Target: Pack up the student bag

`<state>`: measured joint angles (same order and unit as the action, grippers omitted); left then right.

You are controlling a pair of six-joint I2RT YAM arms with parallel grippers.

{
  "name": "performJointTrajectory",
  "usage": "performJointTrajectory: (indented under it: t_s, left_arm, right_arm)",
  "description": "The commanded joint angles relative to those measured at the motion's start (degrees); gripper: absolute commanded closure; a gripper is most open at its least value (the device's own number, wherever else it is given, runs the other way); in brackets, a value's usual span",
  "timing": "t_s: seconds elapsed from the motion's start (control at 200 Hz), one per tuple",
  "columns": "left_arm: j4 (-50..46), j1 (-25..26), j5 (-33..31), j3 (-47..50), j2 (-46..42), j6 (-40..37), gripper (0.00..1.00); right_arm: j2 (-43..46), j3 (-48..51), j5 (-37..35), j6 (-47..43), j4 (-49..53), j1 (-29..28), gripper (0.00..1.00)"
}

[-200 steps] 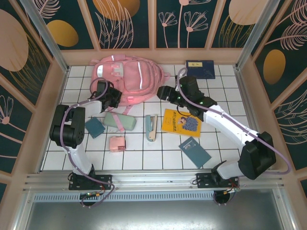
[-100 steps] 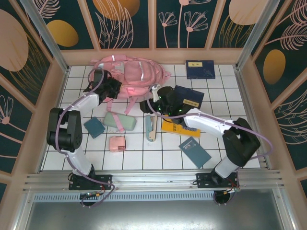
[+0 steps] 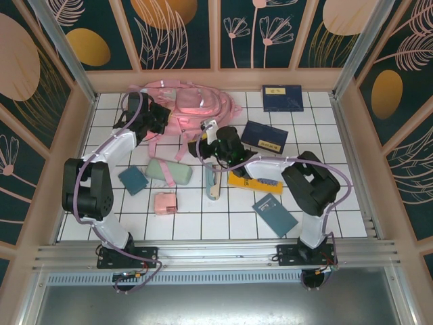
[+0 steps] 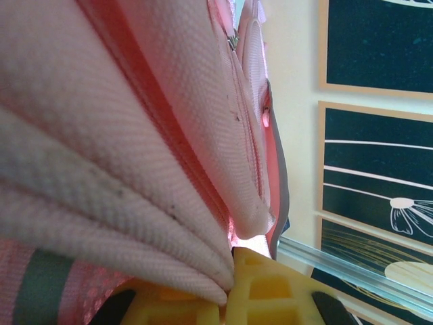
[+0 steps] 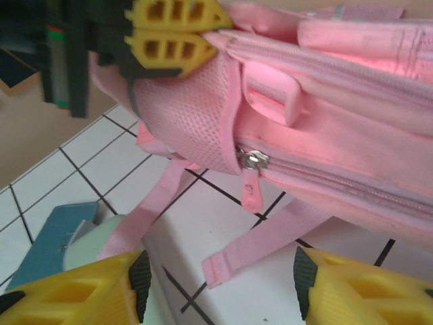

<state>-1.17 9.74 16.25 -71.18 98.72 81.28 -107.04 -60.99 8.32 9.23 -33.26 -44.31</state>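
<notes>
Top external: student bag (image 3: pixel 189 108) lies at the far side of the tiled tabletop (image 3: pixel 325 203), left of centre. Its left edge is in the left tool (image 3: pixel 157 120), clenched on the fabric; left wrist shows pink folds pinched at the yellow fingers (image 4: pixel 270 291). At the bag's near edge sits the right tool (image 3: pixel 205 141), released, jaws spread with nothing gripped. Right wrist: zipper pull (image 5: pixel 252 179) and a loose strap (image 5: pixel 264 233) straight ahead.

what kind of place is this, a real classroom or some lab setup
Probably a robot test cell, not a real room: a white tiled tabletop boxed in by leaf-print panels and metal rails, holding a pink backpack.
</notes>
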Motion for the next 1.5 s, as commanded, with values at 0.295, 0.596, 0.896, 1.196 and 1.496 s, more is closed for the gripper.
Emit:
performJointTrajectory:
  t_s: [0.295,0.596,0.896,1.196,1.496]
  left_arm:
    - [2.5,-0.1,2.9,-4.6,-2.2,3.4,1.00]
    - [3.4,-0.1,3.3,-2.9,-2.8,4.3,1.00]
    - [4.1,-0.1,4.0,-2.7,-2.1,5.0,1.00]
    - [5.1,-0.1,4.6,-2.5,-1.9,5.7,1.00]
    - [6.3,-0.1,5.4,-0.9,-2.0,6.5,1.00]
  right_arm:
    - [-12.1,-2.7,-44.5,-37.0,-18.1,-11.3,0.24]
    - [-15.9,-3.9,-42.7,-41.1,-23.6,-10.8,0.27]
    - [-19.8,-7.9,-40.1,-45.0,-25.0,-10.3,0.27]
    - [-22.7,-12.6,-39.3,-44.7,-23.0,-9.1,0.33]
    - [-25.9,-18.0,-38.9,-44.3,-19.8,-8.4,0.41]
